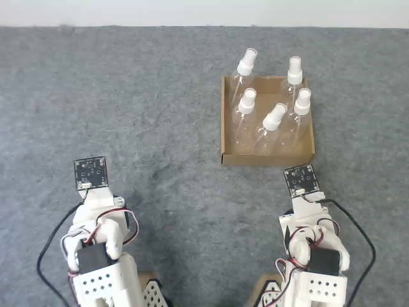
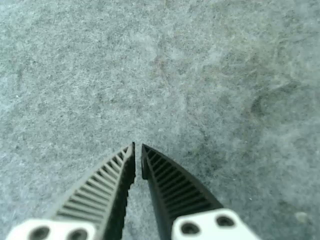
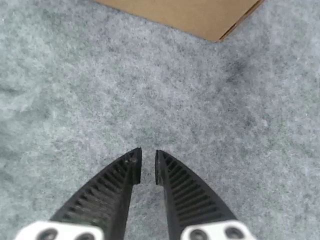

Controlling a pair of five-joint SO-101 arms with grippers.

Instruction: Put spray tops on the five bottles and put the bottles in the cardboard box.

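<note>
Box (image 1: 225,128) sits on grey felt (image 1: 128,96) and holds all five bottles, each clear with a white top (image 1: 246,62) fitted. Far-left bottle (image 1: 241,78) and far-right bottle (image 1: 293,86) stand at the box's back wall, their tops reaching past the back rim. Mid-left bottle (image 1: 243,118) is just in front of the far-left one. Centre bottle (image 1: 267,131) is tilted, with its top leaning toward the box's right side. Right bottle (image 1: 298,118) is against the right wall, beside the centre one. The bottles are packed close; whether they touch each other can't be told. Right arm (image 1: 313,246) is just in front of the box's near right corner, and its wrist view shows that corner of the box (image 3: 190,15) a little beyond the fingertips. Right gripper (image 3: 147,154) is over bare felt, its fingers all but closed with only a thin slit between the tips, and it holds nothing. Left arm (image 1: 96,246) is well apart from the box, off its near left side. Left gripper (image 2: 138,147) is also over bare felt, its tips almost touching, and it holds nothing.
</note>
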